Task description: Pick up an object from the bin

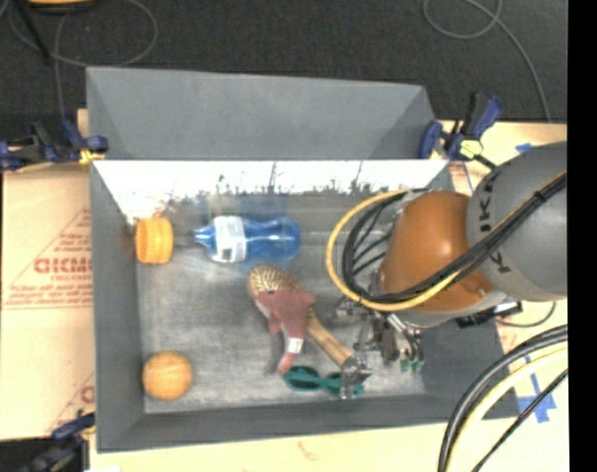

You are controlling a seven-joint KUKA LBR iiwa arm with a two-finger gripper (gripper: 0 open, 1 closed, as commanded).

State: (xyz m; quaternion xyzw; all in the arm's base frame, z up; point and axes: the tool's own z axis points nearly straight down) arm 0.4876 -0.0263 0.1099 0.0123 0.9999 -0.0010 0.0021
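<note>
Bin (113, 313): grey metal, a few loose things spread on the floor, no heap.
Gripper (357, 370): down low by the bin's near edge, right of middle, at the right end of a green piece.
Gripper state: cannot tell whether open or closed (its tip blurs into cables and the green piece).
Green piece (308, 380): small, dark green, lying flat along the near edge; touching the gripper or just beside it, cannot tell which.
Neighbours: brush (270, 283) with a wooden handle slanting from mid-bin toward the gripper; a red piece (290, 315) lying against it.
Farther off: blue bottle (249, 239) on its side by the far wall; orange spool (153, 241) in the far left corner; orange ball (167, 375) in the near left corner.
Done, by my reading: approach made, gripper at floor level beside a candidate.
Left: a sure grip on one thing, then a lift clear of the bin. Everything lies on the floor, nothing raised.
</note>
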